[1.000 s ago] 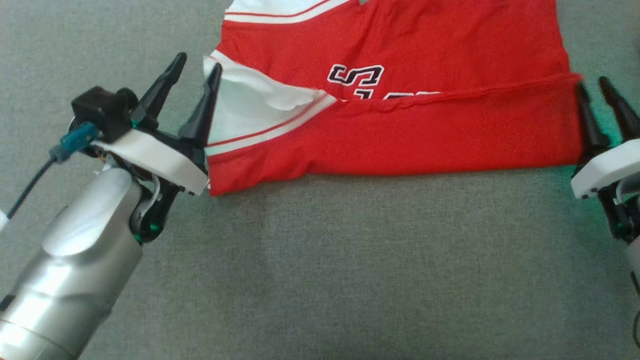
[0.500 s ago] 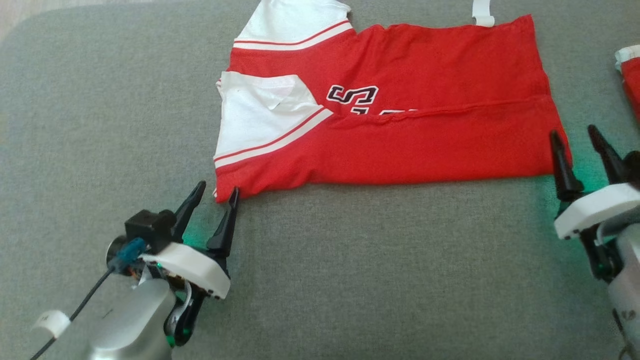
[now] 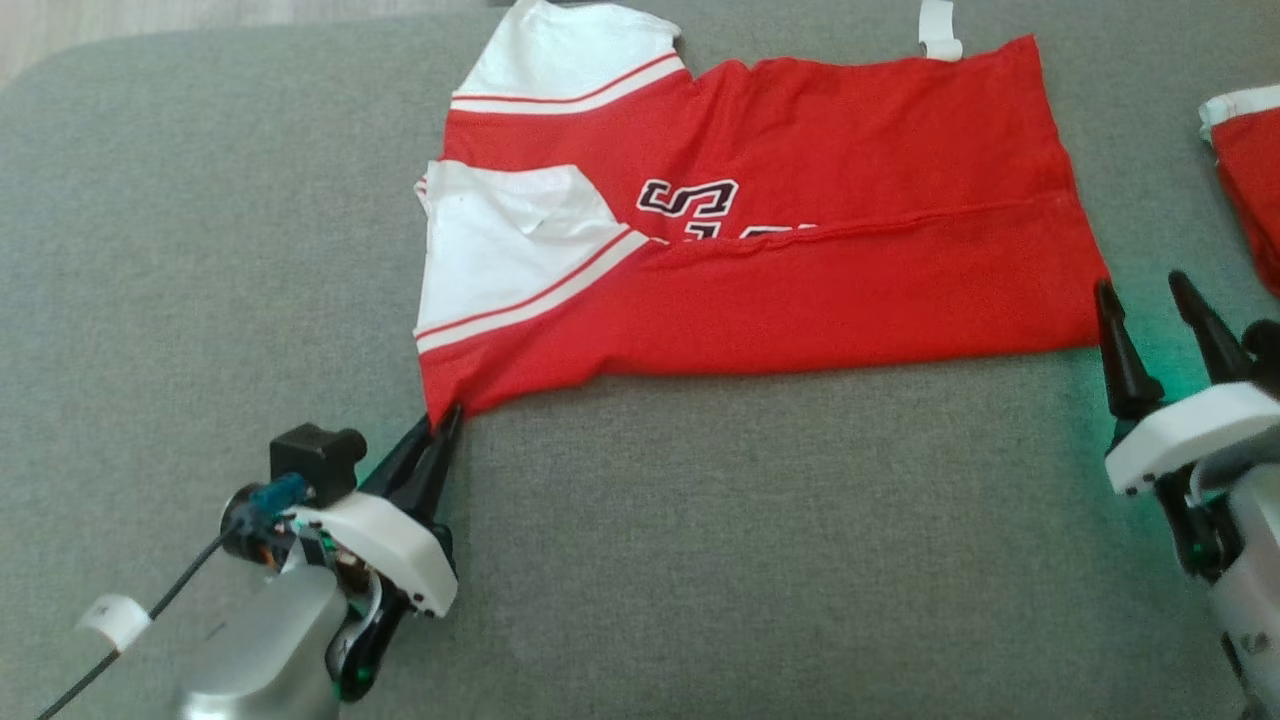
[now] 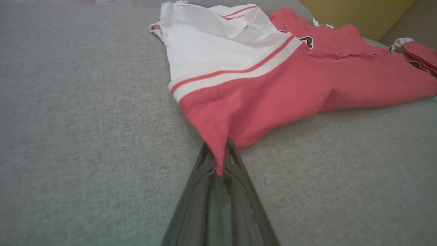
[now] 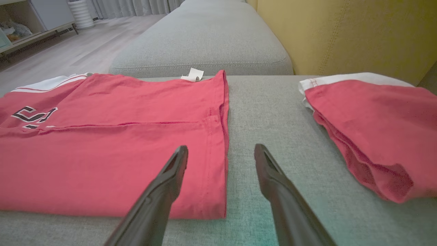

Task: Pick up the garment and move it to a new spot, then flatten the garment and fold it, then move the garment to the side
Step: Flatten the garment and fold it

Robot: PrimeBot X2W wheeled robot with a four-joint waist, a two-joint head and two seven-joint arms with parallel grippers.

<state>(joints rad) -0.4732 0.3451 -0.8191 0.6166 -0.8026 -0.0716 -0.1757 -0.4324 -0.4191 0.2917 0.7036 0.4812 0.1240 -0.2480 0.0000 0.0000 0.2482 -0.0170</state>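
Note:
The garment is a red jersey with white sleeves and black lettering, lying on the grey sofa cushion with its near half folded over. My left gripper is shut on the garment's near left corner, which is pinched between the fingertips. My right gripper stands open at the garment's near right corner; its left finger hangs over the red cloth and its right finger over bare cushion.
A second folded red and white garment lies on the cushion to the right. A yellow backrest rises behind it. Another grey cushion lies beyond, and wooden floor is at the far left.
My left gripper came back from the sleeve to the near left corner and shut on it. My right gripper opened wider beside the right corner. The head camera shifted back.

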